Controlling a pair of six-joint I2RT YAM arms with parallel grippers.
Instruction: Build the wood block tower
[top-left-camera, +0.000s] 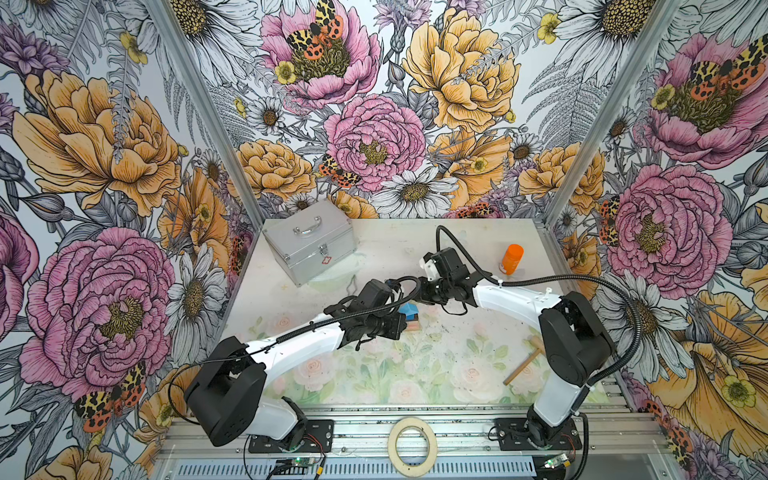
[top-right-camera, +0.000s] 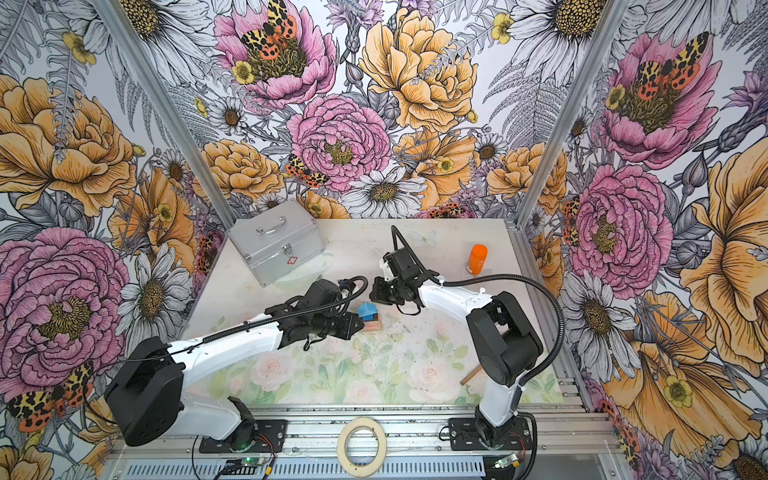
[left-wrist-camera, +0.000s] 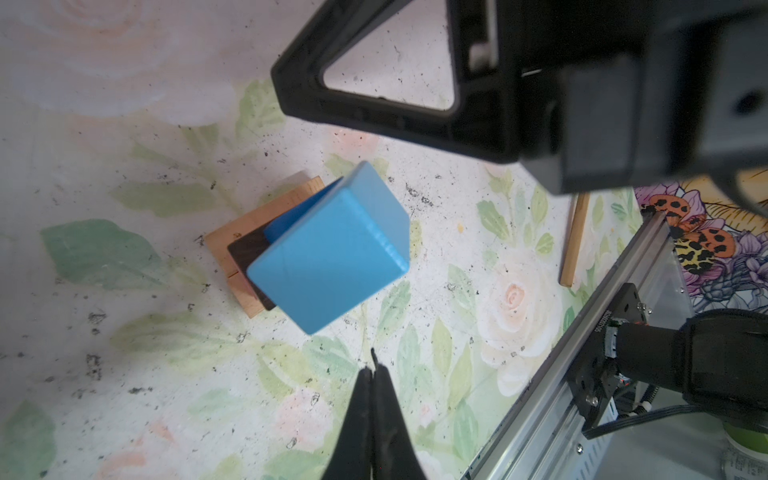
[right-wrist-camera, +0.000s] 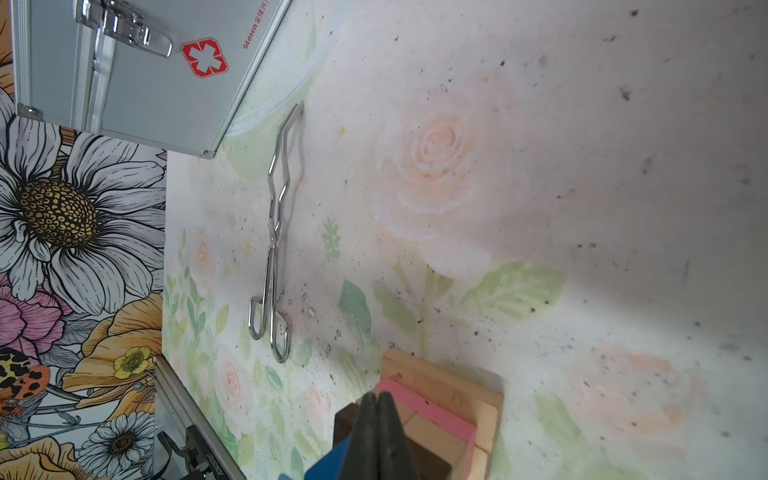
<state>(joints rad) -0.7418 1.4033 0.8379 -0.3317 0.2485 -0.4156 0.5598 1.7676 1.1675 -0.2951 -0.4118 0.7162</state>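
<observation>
The wood block tower (top-left-camera: 411, 319) (top-right-camera: 371, 316) stands mid-table: tan bars at the base (left-wrist-camera: 249, 226) (right-wrist-camera: 444, 380), a pink bar (right-wrist-camera: 432, 413), a dark brown bar (left-wrist-camera: 245, 249) and a blue block (left-wrist-camera: 332, 249) on top, turned askew. My left gripper (left-wrist-camera: 374, 365) (top-left-camera: 404, 326) is shut and empty, its tips just beside the tower's left side. My right gripper (right-wrist-camera: 377, 398) (top-right-camera: 374, 296) is also shut and empty. It hovers by the tower's far side, apart from the blue block.
A silver case (top-left-camera: 309, 245) sits at the back left, with metal tongs (right-wrist-camera: 272, 249) lying in front of it. An orange bottle (top-left-camera: 512, 258) stands at the back right. A tan wooden stick (top-left-camera: 523, 365) lies near the right arm's base. A tape roll (top-left-camera: 412, 446) rests on the front rail.
</observation>
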